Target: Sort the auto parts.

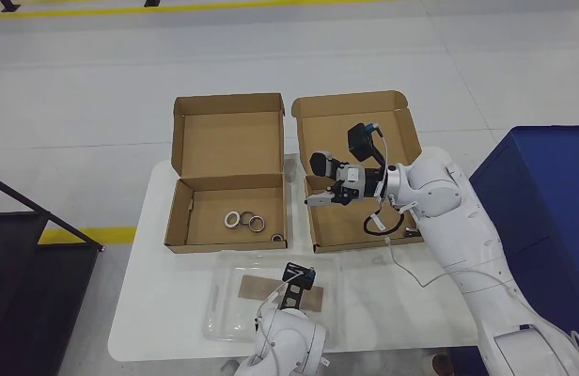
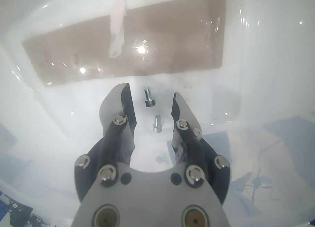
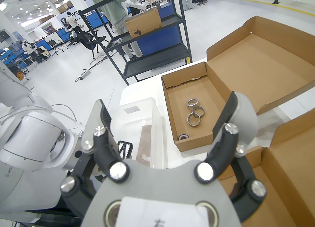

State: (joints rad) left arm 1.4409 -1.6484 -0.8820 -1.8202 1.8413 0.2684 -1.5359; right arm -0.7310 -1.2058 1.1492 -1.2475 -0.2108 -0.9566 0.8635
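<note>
Two small bolts lie in a clear plastic tray (image 2: pixel 270 40): both are silver. My left gripper (image 2: pixel 151 92) hangs open just above them, with both bolts between its fingers; from above, the left gripper (image 1: pixel 291 282) is over the tray (image 1: pixel 228 301). My right gripper (image 1: pixel 318 180) is open and empty over the left edge of the right cardboard box (image 1: pixel 365 226). Several metal rings (image 1: pixel 244 219) lie in the left cardboard box (image 1: pixel 177 226). The right wrist view has the right gripper (image 3: pixel 166 98) facing those rings (image 3: pixel 193 117).
A brown cardboard sheet (image 2: pixel 147 38) lies under the tray. Both boxes have their lids folded back, away from me. A blue cabinet (image 1: pixel 543 188) stands at the table's right. The white table (image 1: pixel 158 282) has bare room left of the tray.
</note>
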